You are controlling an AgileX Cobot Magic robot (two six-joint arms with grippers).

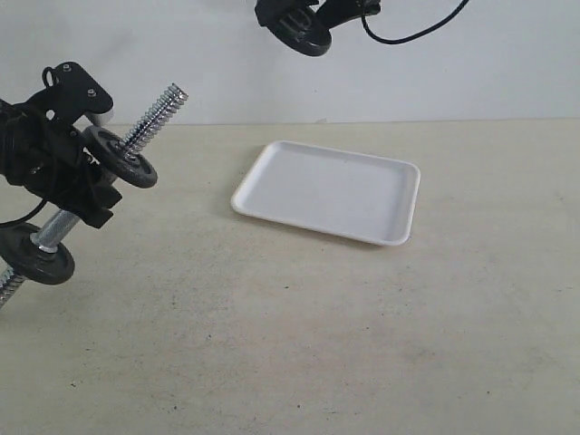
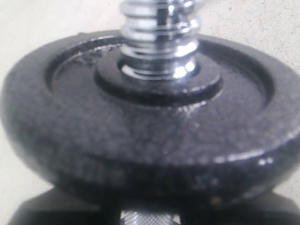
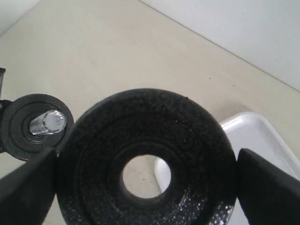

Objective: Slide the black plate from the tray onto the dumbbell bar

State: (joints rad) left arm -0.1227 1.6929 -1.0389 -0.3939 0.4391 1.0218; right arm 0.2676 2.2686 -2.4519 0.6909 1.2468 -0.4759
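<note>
My right gripper [image 1: 299, 23] hangs high at the top of the exterior view, shut on the black plate [image 1: 304, 34], well above the white tray [image 1: 331, 190], which holds nothing. In the right wrist view the black plate [image 3: 150, 164] fills the space between my fingers [image 3: 267, 187], and the tray [image 3: 262, 136] shows behind it. At the left, my left gripper [image 1: 77, 177] is shut on the knurled middle of the dumbbell bar [image 1: 159, 109], held tilted with its threaded end pointing up and right. One dark disc [image 1: 122, 156] sits above the grip, another [image 1: 41, 256] below. Close up, the left wrist view shows that upper disc [image 2: 150, 126].
A beige table [image 1: 317, 344] runs to a white wall behind. The bar's threaded tip [image 3: 47, 123] and its upper disc appear far off in the right wrist view. A black cable [image 1: 417, 32] trails from the right arm.
</note>
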